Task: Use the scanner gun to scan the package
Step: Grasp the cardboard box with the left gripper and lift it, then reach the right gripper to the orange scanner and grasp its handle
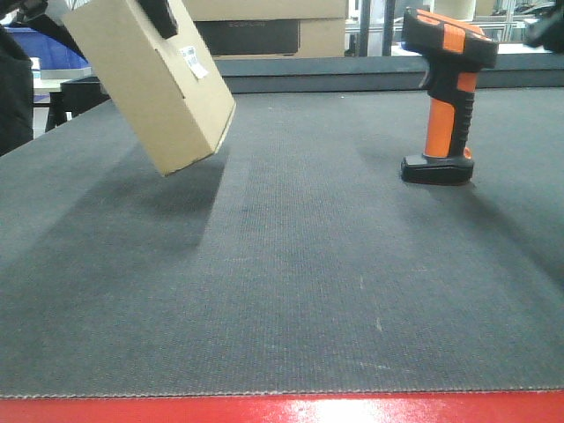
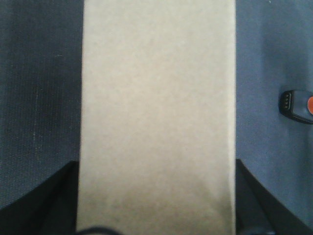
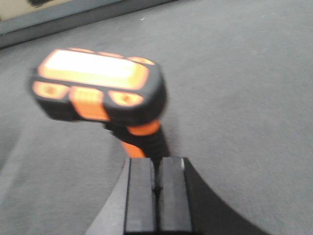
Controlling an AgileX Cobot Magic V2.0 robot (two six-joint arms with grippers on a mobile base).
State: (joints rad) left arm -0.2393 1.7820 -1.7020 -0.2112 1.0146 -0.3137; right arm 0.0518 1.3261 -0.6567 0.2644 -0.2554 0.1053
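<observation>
The exterior front-facing camera is sitting low at the near edge of the worktop [image 1: 291, 291], looking level across it. The left wrist camera is pointing down at an angle, very near the package [image 2: 156, 117]. The right wrist camera is looking obliquely down past the right gripper [image 3: 157, 196], close to the scanner gun [image 3: 98, 88]. All 3 views are sharing that scanner gun.

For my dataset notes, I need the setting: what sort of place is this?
Probably a warehouse or parcel-handling workstation: a labelled cardboard package, an orange scanner gun standing on a dark mat, and more cartons stacked behind.
</observation>
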